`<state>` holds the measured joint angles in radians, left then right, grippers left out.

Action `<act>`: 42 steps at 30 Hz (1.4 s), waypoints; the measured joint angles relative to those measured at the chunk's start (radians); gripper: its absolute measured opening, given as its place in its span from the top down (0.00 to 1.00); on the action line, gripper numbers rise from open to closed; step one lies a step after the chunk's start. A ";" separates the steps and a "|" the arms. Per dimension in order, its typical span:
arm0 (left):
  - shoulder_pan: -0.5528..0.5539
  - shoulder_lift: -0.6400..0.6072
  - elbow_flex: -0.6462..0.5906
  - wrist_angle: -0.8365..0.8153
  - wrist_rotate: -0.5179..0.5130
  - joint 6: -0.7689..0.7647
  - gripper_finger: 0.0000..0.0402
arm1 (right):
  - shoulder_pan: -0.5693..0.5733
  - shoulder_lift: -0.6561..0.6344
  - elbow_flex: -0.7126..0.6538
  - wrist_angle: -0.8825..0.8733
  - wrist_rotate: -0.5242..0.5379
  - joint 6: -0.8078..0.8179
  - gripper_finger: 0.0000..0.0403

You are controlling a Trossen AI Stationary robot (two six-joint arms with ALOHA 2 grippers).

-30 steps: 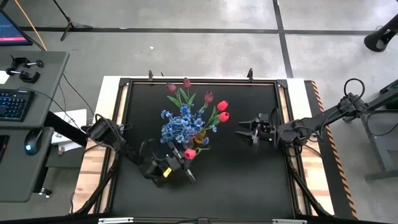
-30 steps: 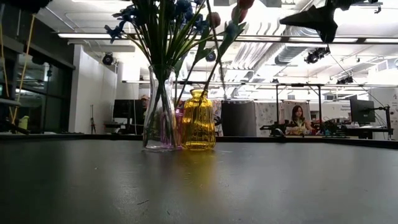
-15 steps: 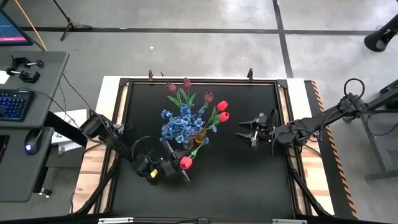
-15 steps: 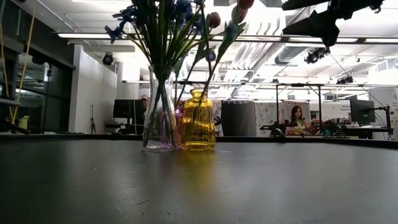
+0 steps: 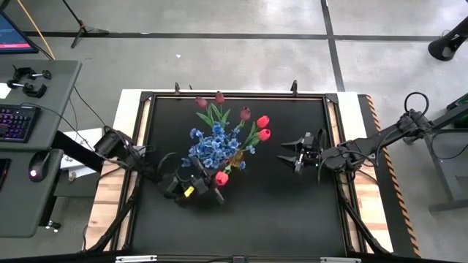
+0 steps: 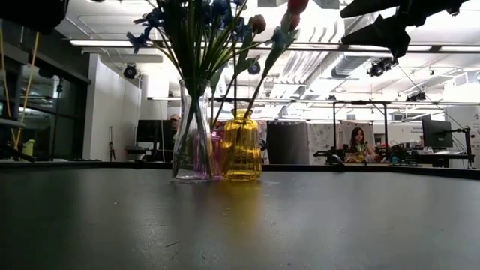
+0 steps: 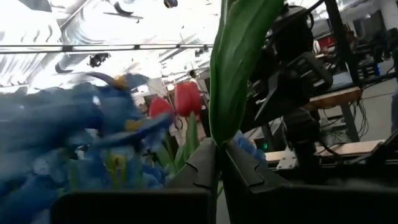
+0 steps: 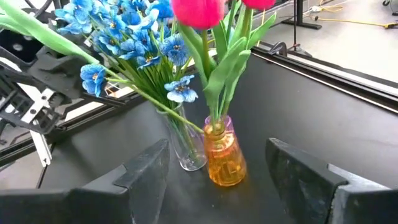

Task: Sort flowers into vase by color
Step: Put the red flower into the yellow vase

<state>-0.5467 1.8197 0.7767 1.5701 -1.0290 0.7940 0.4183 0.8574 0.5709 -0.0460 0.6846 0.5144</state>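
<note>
The left claw [image 5: 196, 191] hangs over the near part of the bench [image 5: 292, 212], just beside the bouquets, its two dark fingers [image 7: 208, 168] pressed together on the green stem and leaf of a bright red tulip [image 5: 221, 177]. In its own wrist view the leaf rises straight up out of the closed jaws, with blue blossoms crowding close on one side. That tulip's head sits at the near edge of the flower cluster, lifted clear of the bench with its stem's lower end already in the mouth of the yellow vase.

Just past it stand the vases, close together: a clear glass one [image 6: 192, 135] holding the bunch of small blue blossoms [image 5: 210, 146], a yellow one [image 6: 241, 146] with bright red tulips [image 5: 262, 128] leaning out toward the right arm, and a pinkish one [image 6: 215, 154] half hidden between them, which I take to hold the dark maroon tulips [image 5: 219, 98] showing at the far side.

Farther out, the right claw [image 5: 291, 155] waits above the bench on the other side of the vases, its fingers spread apart and empty, facing the yellow vase.

Nothing lies loose on the bench, so the sorting looks nearly finished; the held red tulip seems to be the last stem, and it belongs with the reds in the yellow vase
</note>
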 joint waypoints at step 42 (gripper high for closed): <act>0.065 -0.063 -0.003 -0.112 -0.049 -0.123 1.00 | 0.000 0.000 0.000 -0.009 0.023 0.001 0.37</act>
<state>-0.4818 1.7571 0.7738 1.4581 -1.0782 0.6706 0.4184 0.8577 0.5709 -0.0555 0.7075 0.5152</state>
